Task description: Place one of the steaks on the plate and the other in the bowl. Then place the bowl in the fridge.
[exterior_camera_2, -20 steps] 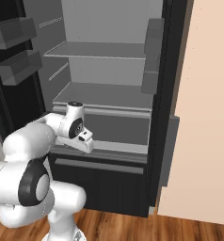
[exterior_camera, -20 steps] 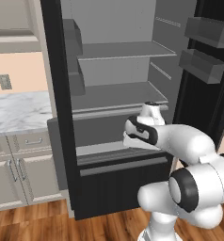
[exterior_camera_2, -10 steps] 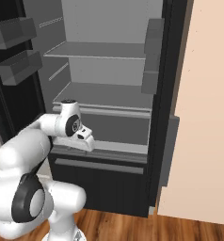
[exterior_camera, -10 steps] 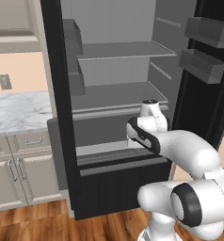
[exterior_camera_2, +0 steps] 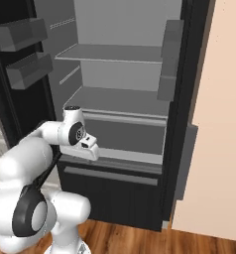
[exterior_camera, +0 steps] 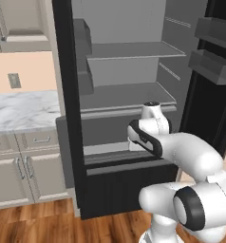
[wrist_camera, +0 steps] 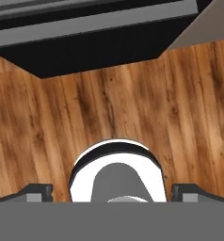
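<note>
The fridge (exterior_camera: 129, 95) stands open, grey shelves bare. The gripper (wrist_camera: 112, 192) points down at the wooden floor (wrist_camera: 109, 108) — jaws fully apart, holding nothing.

fridge shelves (exterior_camera: 127, 50): grey, bare, centre of both base views
marble counter (exterior_camera: 20, 109): left edge, left base view
wood floor (wrist_camera: 132, 108): fills middle of hand view

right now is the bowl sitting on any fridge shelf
No, the shelves of the open fridge are bare in the left base view.
</note>
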Controlling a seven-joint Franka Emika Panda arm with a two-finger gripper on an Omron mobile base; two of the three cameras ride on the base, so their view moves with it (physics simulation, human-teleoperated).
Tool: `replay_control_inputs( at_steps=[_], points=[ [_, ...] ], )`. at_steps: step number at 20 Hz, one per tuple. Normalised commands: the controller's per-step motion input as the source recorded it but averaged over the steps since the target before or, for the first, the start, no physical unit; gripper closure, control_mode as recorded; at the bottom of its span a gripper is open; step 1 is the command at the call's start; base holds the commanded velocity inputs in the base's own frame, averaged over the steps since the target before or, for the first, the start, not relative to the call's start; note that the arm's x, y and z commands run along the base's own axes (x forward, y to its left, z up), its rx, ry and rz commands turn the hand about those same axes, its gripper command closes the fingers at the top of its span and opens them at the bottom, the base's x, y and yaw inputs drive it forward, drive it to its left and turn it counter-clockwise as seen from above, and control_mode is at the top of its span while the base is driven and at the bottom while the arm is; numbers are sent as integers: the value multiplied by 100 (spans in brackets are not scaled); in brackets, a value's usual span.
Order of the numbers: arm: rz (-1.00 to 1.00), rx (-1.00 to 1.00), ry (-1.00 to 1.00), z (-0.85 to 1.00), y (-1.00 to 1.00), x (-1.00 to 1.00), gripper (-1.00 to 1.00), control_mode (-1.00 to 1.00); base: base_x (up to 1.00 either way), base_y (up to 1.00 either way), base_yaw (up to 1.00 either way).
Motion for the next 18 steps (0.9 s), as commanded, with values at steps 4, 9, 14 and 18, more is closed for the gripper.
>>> replay_control_inputs(
  at_steps=[4, 9, 14, 18],
  points=[
    [0, 0, 0, 0, 0, 0, -100, 100, -20, 68, 50],
    [0, 0, 0, 0, 0, 0, -100, 100, -73, 34, 57],
    [0, 0, 0, 0, 0, 0, -100, 100, -34, 34, 72],
    [0, 0, 0, 0, 0, 0, -100, 100, 9, 12, 77]
  ],
)
